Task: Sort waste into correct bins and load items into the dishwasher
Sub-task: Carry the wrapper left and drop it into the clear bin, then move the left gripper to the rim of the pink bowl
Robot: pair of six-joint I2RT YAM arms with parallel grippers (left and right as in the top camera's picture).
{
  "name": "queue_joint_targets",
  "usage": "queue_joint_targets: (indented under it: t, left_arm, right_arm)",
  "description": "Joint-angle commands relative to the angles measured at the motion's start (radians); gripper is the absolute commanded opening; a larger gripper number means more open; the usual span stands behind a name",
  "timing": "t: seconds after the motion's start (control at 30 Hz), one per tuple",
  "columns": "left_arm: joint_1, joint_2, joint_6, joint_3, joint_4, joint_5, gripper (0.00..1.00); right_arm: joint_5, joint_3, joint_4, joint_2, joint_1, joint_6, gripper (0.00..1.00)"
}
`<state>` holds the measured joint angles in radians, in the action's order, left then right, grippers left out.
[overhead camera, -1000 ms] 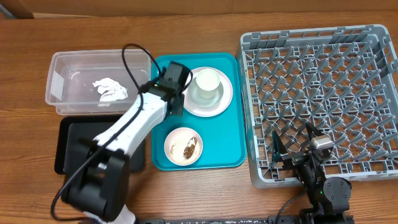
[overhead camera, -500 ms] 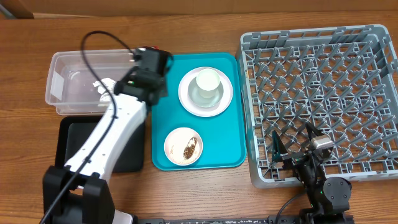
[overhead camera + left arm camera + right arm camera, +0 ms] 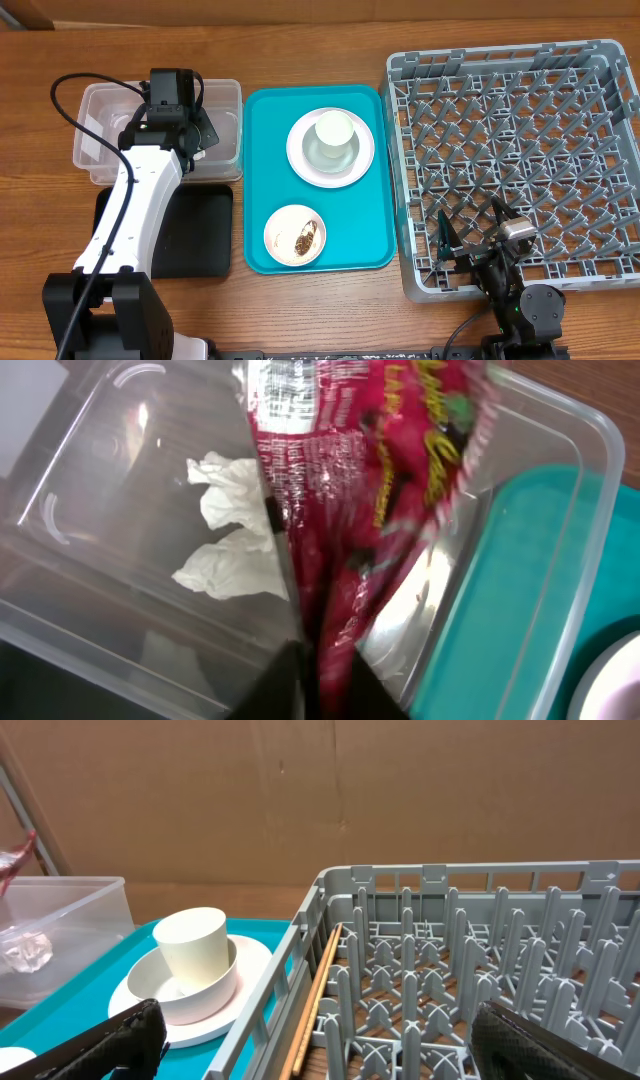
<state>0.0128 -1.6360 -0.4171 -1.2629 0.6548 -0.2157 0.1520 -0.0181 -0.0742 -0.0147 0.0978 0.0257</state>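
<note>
The wooden tabletop [image 3: 300, 310] carries all items. The grey dish rack [image 3: 520, 150] stands at the right with nothing loaded on its pegs in the overhead view. The teal serving tray [image 3: 350, 230] lies just beside the rack's left wall. The clear plastic tub [image 3: 95, 140] sits at the far left, with the black tray [image 3: 195, 240] directly in front of it.

On the teal tray, the pale plate [image 3: 362, 165] carries a white cup [image 3: 333, 133], which the right wrist view shows seated inside a wider pale cup [image 3: 190, 995]. The small bowl [image 3: 268, 235], nearer the front, holds rice and brown scraps.

The crumpled white napkin [image 3: 235, 540] lies on the tub floor. The red-and-white wrapper [image 3: 350, 490] hangs inside the tub's outline, above the napkin. Contact with the floor cannot be determined.

The left tool [image 3: 315, 660] is clamped on the wrapper's lower end. The right tool [image 3: 470, 228] sits at the rack's front edge, fingers apart and empty.
</note>
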Motion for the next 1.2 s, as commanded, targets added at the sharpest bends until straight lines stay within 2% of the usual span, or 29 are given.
queue_joint_targets:
  t: [0.0,0.13,0.27,0.37,0.47,0.57,0.6,0.73,1.0,1.17]
  left_arm:
    - [-0.002,-0.011,-0.013,-0.013,0.000,0.026,0.49]
    - [0.001,-0.004,-0.013,-0.014,0.029,0.056,0.52]
    - [0.002,0.031,-0.013,-0.014,0.068,0.174,0.57]
    - [0.002,0.087,0.008,-0.014,0.098,0.451,0.61]
    - [0.003,0.120,0.080,-0.014,0.098,0.736,0.63]
    - [0.037,0.126,0.104,-0.013,0.113,1.033,0.63]
    - [0.057,0.126,0.103,-0.013,0.134,1.057,0.63]
    - [0.180,0.125,0.103,-0.013,0.214,0.970,0.63]
    - [0.601,0.125,-0.016,-0.011,0.269,0.529,0.60]
    - [0.804,0.125,-0.157,-0.010,0.299,0.246,0.60]
  right_arm:
    - [-0.006,0.010,0.005,0.012,-0.008,-0.003,1.00]
    - [-0.006,0.010,0.005,0.012,-0.008,-0.002,1.00]
    - [-0.006,0.010,0.005,0.012,-0.008,-0.003,1.00]
    - [-0.006,0.010,0.005,0.012,-0.008,-0.003,1.00]
    - [-0.006,0.010,0.005,0.012,-0.008,-0.003,1.00]
    - [-0.006,0.010,0.005,0.012,-0.008,-0.003,1.00]
    - [-0.006,0.010,0.005,0.012,-0.008,-0.003,1.00]
    - [-0.006,0.010,0.005,0.012,-0.008,-0.003,1.00]
    - [-0.006,0.010,0.005,0.012,-0.008,-0.003,1.00]
    - [-0.006,0.010,0.005,0.012,-0.008,-0.003,1.00]
